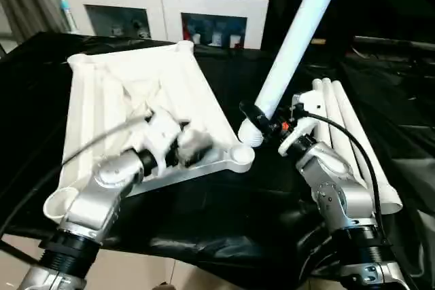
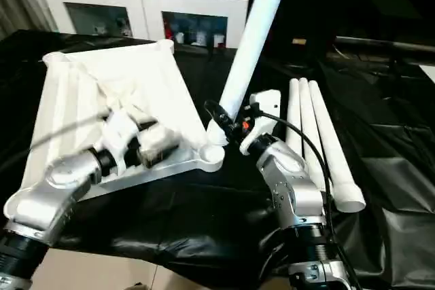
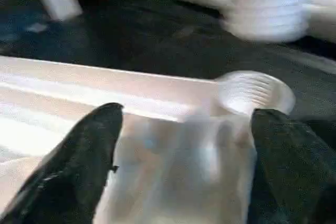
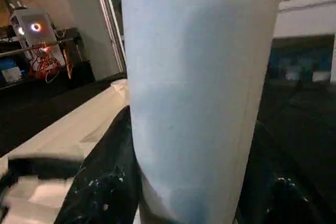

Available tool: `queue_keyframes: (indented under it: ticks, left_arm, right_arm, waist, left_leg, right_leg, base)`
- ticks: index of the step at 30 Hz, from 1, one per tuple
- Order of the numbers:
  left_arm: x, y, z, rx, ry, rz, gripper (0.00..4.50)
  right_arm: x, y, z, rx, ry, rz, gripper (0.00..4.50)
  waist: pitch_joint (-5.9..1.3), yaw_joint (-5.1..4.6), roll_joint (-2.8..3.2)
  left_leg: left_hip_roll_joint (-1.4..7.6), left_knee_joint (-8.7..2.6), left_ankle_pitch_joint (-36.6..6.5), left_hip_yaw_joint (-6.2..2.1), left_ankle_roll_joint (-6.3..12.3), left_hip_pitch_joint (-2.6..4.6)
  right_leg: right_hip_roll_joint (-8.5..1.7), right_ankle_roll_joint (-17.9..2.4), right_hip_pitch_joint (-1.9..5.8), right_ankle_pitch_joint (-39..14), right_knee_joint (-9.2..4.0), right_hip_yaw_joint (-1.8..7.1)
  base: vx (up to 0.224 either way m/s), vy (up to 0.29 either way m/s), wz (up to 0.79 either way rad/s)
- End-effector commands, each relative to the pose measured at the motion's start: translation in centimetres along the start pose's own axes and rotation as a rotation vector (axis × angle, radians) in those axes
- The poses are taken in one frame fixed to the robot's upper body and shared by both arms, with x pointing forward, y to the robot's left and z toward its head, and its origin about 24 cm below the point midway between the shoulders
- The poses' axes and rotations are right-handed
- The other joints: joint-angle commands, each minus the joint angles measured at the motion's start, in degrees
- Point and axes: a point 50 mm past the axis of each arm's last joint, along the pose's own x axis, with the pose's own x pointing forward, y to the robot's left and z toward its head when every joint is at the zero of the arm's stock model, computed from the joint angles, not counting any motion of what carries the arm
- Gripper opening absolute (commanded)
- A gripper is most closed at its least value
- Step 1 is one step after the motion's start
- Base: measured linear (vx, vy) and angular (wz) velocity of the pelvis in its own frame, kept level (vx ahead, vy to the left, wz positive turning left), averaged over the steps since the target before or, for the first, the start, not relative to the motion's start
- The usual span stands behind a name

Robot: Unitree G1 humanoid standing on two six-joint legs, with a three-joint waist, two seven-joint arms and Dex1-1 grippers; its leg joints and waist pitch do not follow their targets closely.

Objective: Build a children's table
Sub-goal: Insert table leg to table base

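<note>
The right gripper [image 1: 266, 121] is clamping the first long white tapered plastic leg [image 1: 292, 45] and tilting its end toward the corner socket [image 1: 239, 155] at about four o'clock on the upside-down white rectangular plastic tabletop [image 1: 122, 93], seemingly not yet seated, while the left gripper [image 3: 184, 150] is hovering spread wide over that rim and three spare white legs [image 1: 353, 140] are lying at three o'clock, waiting.

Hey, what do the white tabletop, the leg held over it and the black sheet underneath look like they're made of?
The white rectangular tabletop looks like moulded plastic, matte to slightly glossy, going by its rounded ribs and its threaded corner socket. The long white tapered round leg in the right gripper looks like smooth plastic with a soft sheen. The black sheet seems thin plastic film: it wrinkles and glints.
</note>
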Motion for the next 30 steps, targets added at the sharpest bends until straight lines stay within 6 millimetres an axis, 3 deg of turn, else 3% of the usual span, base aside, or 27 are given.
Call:
queue_keyframes:
  ticks: [1,6,10,13,21,24,26,30]
  left_arm:
    - [0.0,-0.3,0.4,0.002,0.003,-0.084,4.44]
    - [0.6,-0.3,0.3,-0.006,0.01,-0.136,4.44]
    - [0.5,-0.1,-0.4,0.036,0.053,-0.149,4.44]
    - [0.4,0.1,-0.7,0.034,0.079,-0.149,4.28]
    - [-0.1,0.8,-2.3,0.039,0.21,-0.147,3.52]
    - [0.0,0.9,-2.4,0.018,0.211,-0.131,3.36]
    - [0.1,0.9,-2.4,0.006,0.209,-0.123,3.06]
    - [0.0,1.2,-2.5,-0.007,0.215,-0.109,2.87]
  right_arm:
    - [0.4,0.0,0.7,-0.016,-0.015,0.03,1.88]
    - [0.2,0.1,0.3,-0.061,0.061,0.099,1.88]
    - [0.2,0.4,0.0,-0.099,0.056,0.135,1.88]
    - [0.2,0.3,-0.3,-0.109,0.065,0.128,1.88]
    - [0.8,0.8,-0.9,-0.12,0.081,0.135,1.88]
    - [0.9,1.0,-1.1,-0.123,0.081,0.141,1.88]
    - [1.0,1.0,-1.1,-0.122,0.082,0.142,1.88]
    - [1.2,0.9,-1.2,-0.12,0.082,0.143,1.88]
  waist:
    - [-4.07,0.04,0.67]
    - [-4.1,-0.42,0.7]
    - [-4.07,-0.65,0.39]
    - [-4.08,-0.61,0.34]
    - [-3.97,-0.46,0.25]
    - [-4.0,-0.37,0.17]
    - [-3.99,-0.35,-0.21]
    - [-3.94,-0.24,-0.08]
  left_leg:
    - [1.49,-4.25,-11.2,0.02,-0.9,0.01]
    - [1.32,-4.0,-10.9,0.25,-0.38,0.11]
    - [1.31,-4.09,-11.3,0.22,-0.04,-0.11]
    - [1.41,-4.07,-11.1,0.23,-0.05,0.06]
    - [1.49,-4.2,-11.2,0.19,0.32,0.12]
    - [1.57,-4.27,-11.3,0.13,0.1,0.1]
    - [1.57,-4.23,-10.9,0.22,0.35,0.02]
    - [1.55,-4.26,-11.0,0.2,0.44,-0.02]
  right_leg:
    - [-4.1,-8.6,3.12,-12.2,-4.43,2.99]
    - [-3.92,-9.7,3.3,-10.4,-4.42,2.93]
    - [-4.09,-8.3,3.42,-13.3,-4.76,2.91]
    - [-4.12,-8.6,3.27,-13.6,-4.7,2.92]
    - [-4.19,-8.8,3.1,-14.1,-4.69,2.93]
    - [-4.35,-9.1,3.16,-14.0,-4.61,2.93]
    - [-4.38,-9.2,3.16,-13.7,-4.62,2.96]
    - [-4.45,-9.0,3.17,-14.7,-4.68,2.97]
  base:
    - [0.0,0.0,0.0]
    - [0.0,0.0,0.0]
    - [0.0,0.0,0.0]
    - [0.0,0.0,0.0]
    - [0.0,0.0,0.0]
    - [0.0,0.0,0.0]
    - [0.0,0.0,0.0]
    - [0.0,0.0,0.0]
